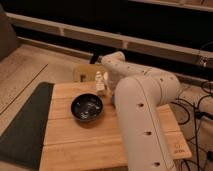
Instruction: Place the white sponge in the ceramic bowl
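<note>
We put the hand over the tabletop, just right of the ceramic bowl. We cannot tell its grip, nor find the white sponge (maybe hidden in it). We'd centre over the bowl and release low. Slatted wooden tabletop, dark mat alongside, cables on the floor.

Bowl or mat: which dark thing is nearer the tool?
The shiny round bowl; the tool is over the table just right of it, while the flat mat lies farther off.
</note>
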